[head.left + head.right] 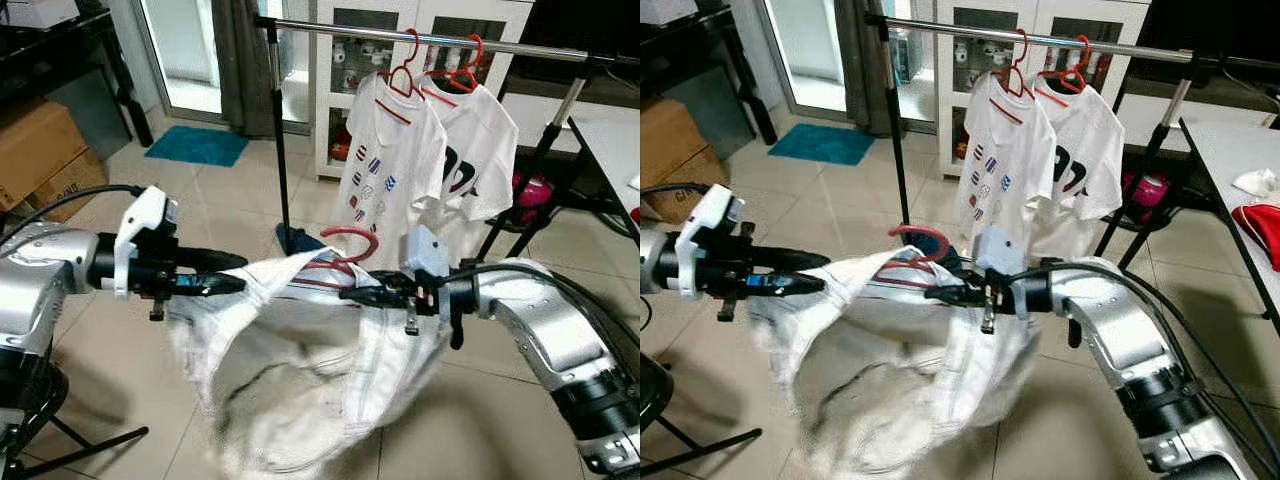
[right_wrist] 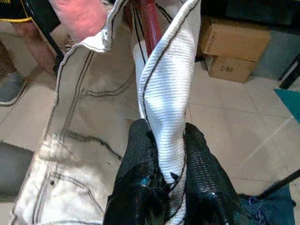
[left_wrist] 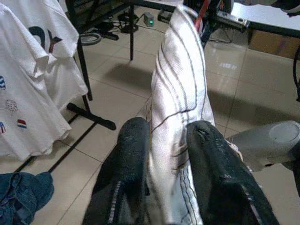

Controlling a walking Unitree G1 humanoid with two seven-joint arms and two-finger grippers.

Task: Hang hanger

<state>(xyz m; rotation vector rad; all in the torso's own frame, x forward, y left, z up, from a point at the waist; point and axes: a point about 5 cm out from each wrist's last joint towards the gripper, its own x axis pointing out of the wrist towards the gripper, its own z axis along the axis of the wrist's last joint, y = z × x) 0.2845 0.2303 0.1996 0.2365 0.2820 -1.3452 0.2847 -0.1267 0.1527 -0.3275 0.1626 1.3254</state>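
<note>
Stretching between the two arms at chest height is a white garment (image 1: pixel 300 380) with thin dark seam lines, its body sagging in a loose loop toward the tiled floor (image 1: pixel 480 430). The left gripper (image 1: pixel 225 272) pinches one edge of the cloth — in the left wrist view both black fingers (image 3: pixel 129 154) press a fold of the fabric between them. The right gripper (image 1: pixel 358 292) clamps the opposite edge, and its fingers (image 2: pixel 199 164) squeeze a rolled strip of the white cloth in the right wrist view. A red hanger (image 1: pixel 345 250) sits inside the garment's opening, its hook curving up above the cloth just beside the right gripper, between the two arms. Behind, a clothes rail (image 1: pixel 420 35) runs across the scene, well apart from the held garment — two white T-shirts (image 1: pixel 390 160) hang from it on red hangers, side by side and overlapping. A blue mat (image 1: pixel 197 146) lies on the floor farther back, cardboard boxes (image 1: pixel 40 150) stand off to the left, and a dark blue piece of cloth (image 3: pixel 23 197) lies on the tiles near the rail's foot.
</note>
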